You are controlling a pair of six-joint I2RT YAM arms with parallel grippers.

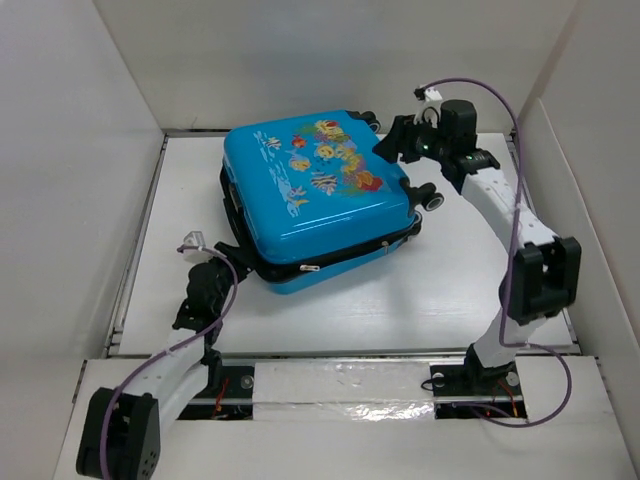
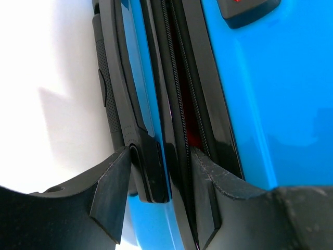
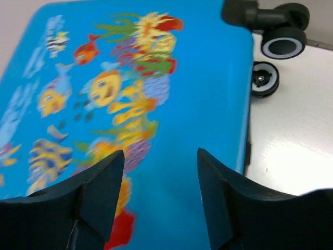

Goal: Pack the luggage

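The luggage [image 1: 310,190] is a bright blue hard-shell suitcase with a fish and coral print. It lies flat in the middle of the table, its lid almost down and its zip undone along the front. My left gripper [image 1: 228,258] is at its near left corner. In the left wrist view the gripper [image 2: 161,156] has its fingers on either side of the black side handle [image 2: 112,104] and zip rim of the luggage [image 2: 270,94]. My right gripper [image 1: 390,148] hovers open over the far right of the lid; it shows in the right wrist view [image 3: 160,156] above the printed shell [image 3: 197,104].
Black wheels [image 1: 433,198] stick out at the suitcase's right end and show in the right wrist view [image 3: 283,41]. Something red [image 2: 193,138] shows in the gap between the shells. White walls [image 1: 80,150] enclose the table on the left, back and right.
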